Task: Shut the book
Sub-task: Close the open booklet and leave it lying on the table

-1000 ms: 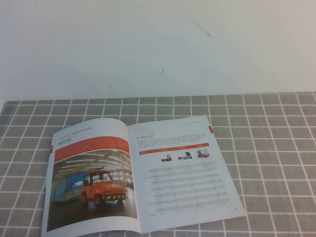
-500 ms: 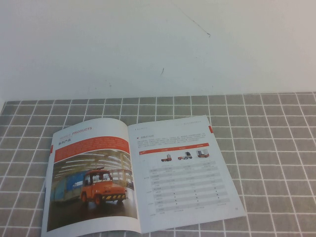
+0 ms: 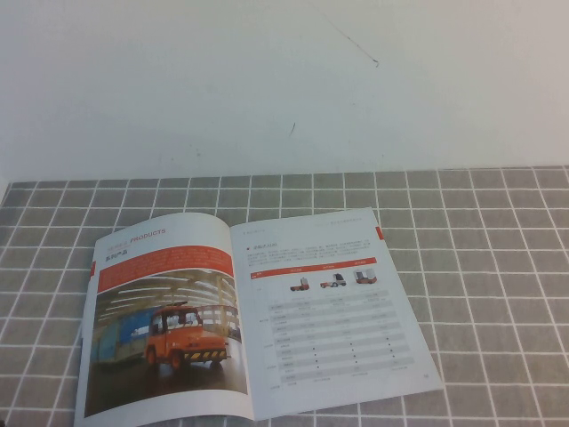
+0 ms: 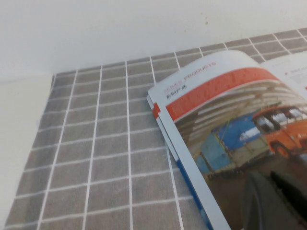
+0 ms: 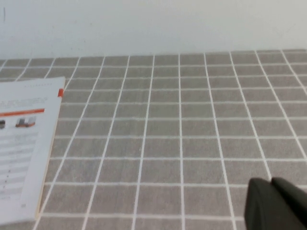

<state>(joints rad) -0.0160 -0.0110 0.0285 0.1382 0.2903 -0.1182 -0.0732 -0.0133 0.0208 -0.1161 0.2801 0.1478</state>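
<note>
Here's the product catalogue (image 3: 253, 311), lying wide open and flat on the grey checked surface (image 3: 498, 267), left of centre and close to the robot's edge. Its spine (image 3: 242, 320) runs from the near side away towards the wall, leaning a touch to the left at the far end. The orange truck (image 3: 182, 334) fills the left page (image 3: 164, 311); tables and small pictures fill the right page (image 3: 333, 302).

Only a dark tip of the left arm shows from above, at the bottom left corner. At the wrist, the left hand (image 4: 274, 201) hovers short of the truck page, off to the near left. Released or clenched? Cannot tell. The right hand (image 5: 272, 203) hangs above bare cloth, well apart from the right page's free edge, and I cannot tell its state either.

So the left arm looks nearer. My read: closing means lifting one outer page edge and folding it across the spine, and nothing has started yet.
</note>
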